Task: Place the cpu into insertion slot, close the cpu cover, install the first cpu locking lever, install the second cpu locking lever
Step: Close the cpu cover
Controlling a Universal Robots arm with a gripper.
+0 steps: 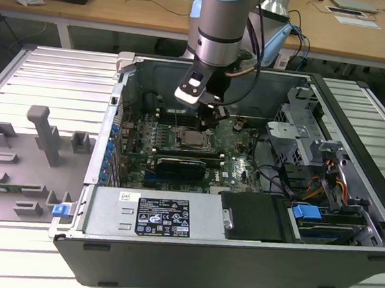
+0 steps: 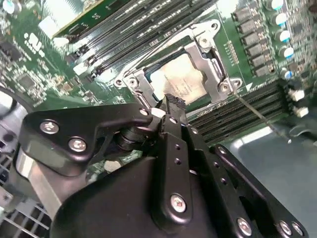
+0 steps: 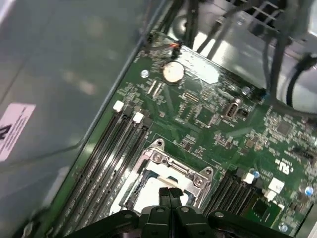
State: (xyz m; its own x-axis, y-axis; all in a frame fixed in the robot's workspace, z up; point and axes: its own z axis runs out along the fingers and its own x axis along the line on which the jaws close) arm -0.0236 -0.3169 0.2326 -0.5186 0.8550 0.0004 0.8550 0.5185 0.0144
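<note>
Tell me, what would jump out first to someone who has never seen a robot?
The big silver-and-blue robot arm reaches down into the open computer case in the middle of the exterior view. Its black hand, fingers closed, hangs close over the silver-topped cpu, which sits framed by the metal cpu cover on the green motherboard.

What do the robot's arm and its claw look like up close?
The arm is a thick silver-grey tube with a pale blue ring; a small white box sits near its end. The gripper is black, built of jointed bars held by silver screws, narrowing toward its tip.
</note>
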